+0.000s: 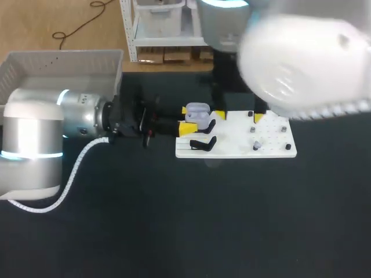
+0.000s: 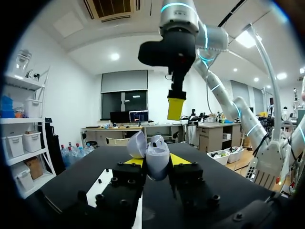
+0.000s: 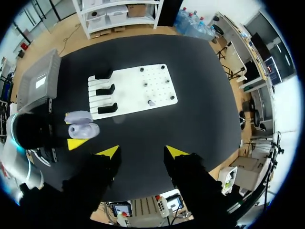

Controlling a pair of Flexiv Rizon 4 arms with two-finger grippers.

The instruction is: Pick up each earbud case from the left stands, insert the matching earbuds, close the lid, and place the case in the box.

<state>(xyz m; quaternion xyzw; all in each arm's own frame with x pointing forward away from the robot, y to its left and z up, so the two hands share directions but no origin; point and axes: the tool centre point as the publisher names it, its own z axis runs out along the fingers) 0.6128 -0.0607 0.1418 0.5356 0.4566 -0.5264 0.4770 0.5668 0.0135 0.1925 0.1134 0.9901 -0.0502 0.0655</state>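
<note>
Count: one case [image 1: 197,111], lavender, lid swung open; three black stands [image 3: 106,89] in a row at one end of a white board [image 3: 143,78]; one grey box [image 1: 69,72]; two arms. Several small grey pieces [image 1: 256,146] sit on the board's other end, too small to identify.

Left gripper [image 2: 157,163]: pinching the case from both sides between its yellow tips, with the hinge side up and the lid standing open. From above, the case hangs at the board's stand end, level with the stands and above the table [image 1: 185,220]. None of the three stands carries a case.

Right gripper [image 3: 142,151]: fingers spread wide, nothing between them. It hangs high over the table, above and beyond the held case as seen from the left wrist.

Containers: the box sits at the table's far left corner, behind the left arm; its contents cannot be made out. The inside of the open case is not clearly visible.

Edges and room: the board lies near mid-table, well apart from the box, with bare black tabletop on its near side
</note>
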